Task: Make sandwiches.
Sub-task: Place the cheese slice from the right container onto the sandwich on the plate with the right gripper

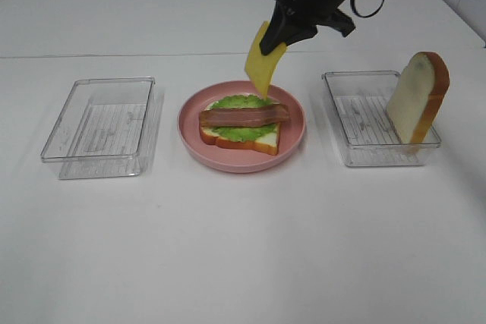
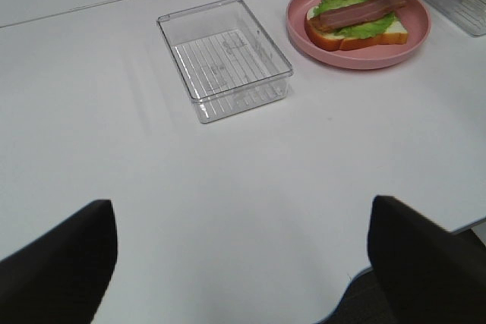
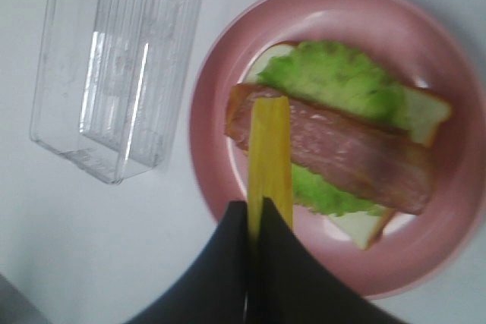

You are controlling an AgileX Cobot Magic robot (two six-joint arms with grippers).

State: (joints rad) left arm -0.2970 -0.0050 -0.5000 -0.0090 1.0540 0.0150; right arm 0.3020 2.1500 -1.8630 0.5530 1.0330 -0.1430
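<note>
Overhead, right pincer [image 1: 279, 36] clenches cheese slice [image 1: 263, 62], its lower edge hanging near the bacon [image 1: 244, 116]; left pincer [image 2: 243, 263] released

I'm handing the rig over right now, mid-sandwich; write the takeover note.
Left pincer: open, holding nothing, over the white table.
Right pincer: shut on the yellow cheese slice, above the round pink plate.
Done: white bread slice on the plate, green lettuce and brown bacon strip stacked on it.
To do: lay the cheese on the bacon, then add the second bread slice leaning in the right clear plastic tray.
</note>
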